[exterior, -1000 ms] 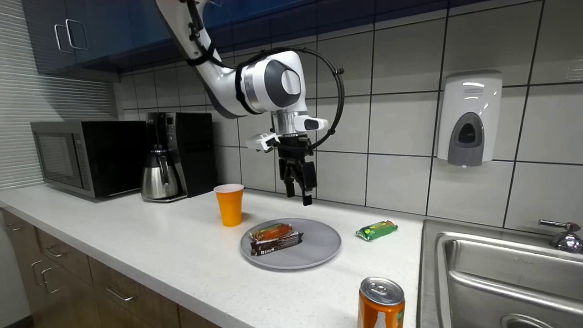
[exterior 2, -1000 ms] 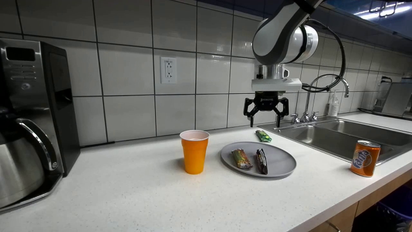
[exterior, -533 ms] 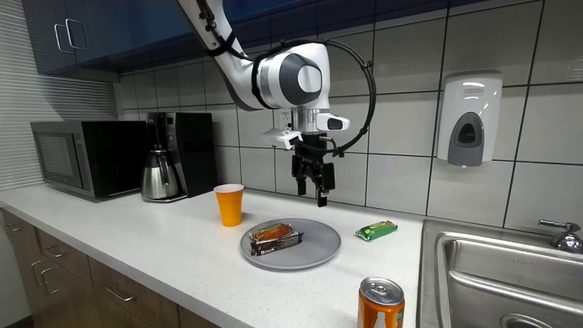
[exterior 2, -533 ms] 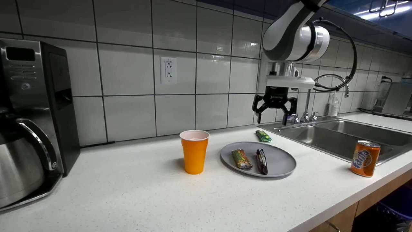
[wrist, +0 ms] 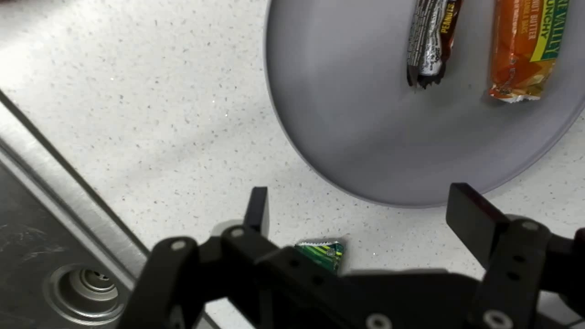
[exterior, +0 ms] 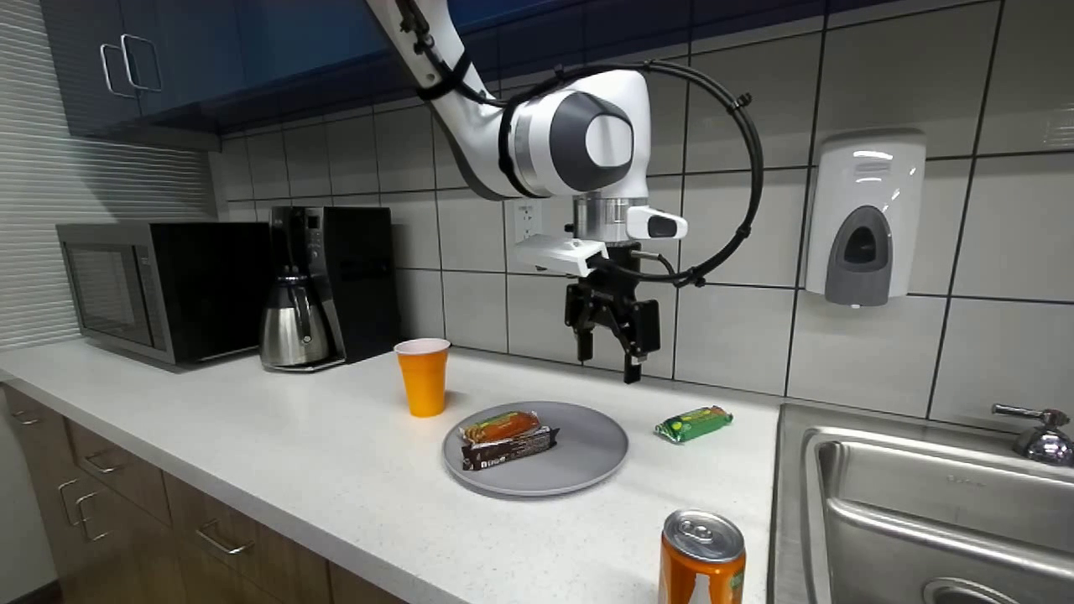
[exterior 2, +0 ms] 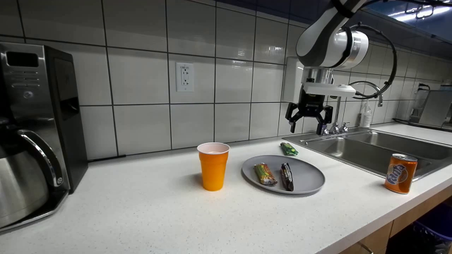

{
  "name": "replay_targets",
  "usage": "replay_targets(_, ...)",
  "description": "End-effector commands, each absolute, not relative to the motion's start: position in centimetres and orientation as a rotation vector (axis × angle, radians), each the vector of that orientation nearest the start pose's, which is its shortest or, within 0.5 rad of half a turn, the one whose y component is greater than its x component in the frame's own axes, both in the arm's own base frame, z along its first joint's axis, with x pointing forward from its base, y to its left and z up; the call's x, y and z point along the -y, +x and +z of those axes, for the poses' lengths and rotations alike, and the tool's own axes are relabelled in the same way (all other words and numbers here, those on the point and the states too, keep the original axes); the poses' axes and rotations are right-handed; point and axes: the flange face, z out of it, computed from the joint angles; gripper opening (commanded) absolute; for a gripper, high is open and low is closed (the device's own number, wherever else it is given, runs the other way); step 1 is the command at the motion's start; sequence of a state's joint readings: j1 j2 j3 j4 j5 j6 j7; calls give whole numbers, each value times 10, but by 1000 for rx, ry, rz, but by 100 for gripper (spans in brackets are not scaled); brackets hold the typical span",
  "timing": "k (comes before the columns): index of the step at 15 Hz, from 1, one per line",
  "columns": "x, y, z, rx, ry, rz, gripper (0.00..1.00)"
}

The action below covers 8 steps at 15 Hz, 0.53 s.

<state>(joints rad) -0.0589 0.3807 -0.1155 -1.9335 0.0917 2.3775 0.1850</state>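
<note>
My black gripper [exterior: 609,363] stands open in the air above the counter, with nothing between its fingers [wrist: 475,219]. It is nearest the green wrapped bar [exterior: 694,425], which lies on the counter between the plate and the sink. In the wrist view only one end of the green bar [wrist: 322,256] shows; the gripper's body covers the rest. A round grey plate [exterior 2: 307,173] holds two wrapped bars side by side: a dark brown one [wrist: 432,41] and an orange-and-green one [wrist: 525,45]. Both lie apart from the gripper.
An orange cup [exterior 2: 213,169] stands upright beside the plate. Close to the counter's front is an orange can [exterior 2: 400,173]. The steel sink [exterior: 793,503] borders the counter. A coffee maker [exterior: 361,277], microwave [exterior: 210,285] and wall soap dispenser [exterior: 868,218] are also around.
The arm has travelled rightward in both exterior views, from above the plate's far side toward the green bar and sink. The gripper has stayed open; the objects on the counter have not moved.
</note>
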Motion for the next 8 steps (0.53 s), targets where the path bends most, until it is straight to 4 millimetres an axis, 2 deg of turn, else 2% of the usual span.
replay_targets(1,118,632,298,-579,-3051,-72,100)
replay_targets(8,127,663,285,-581,-3067,-36,100)
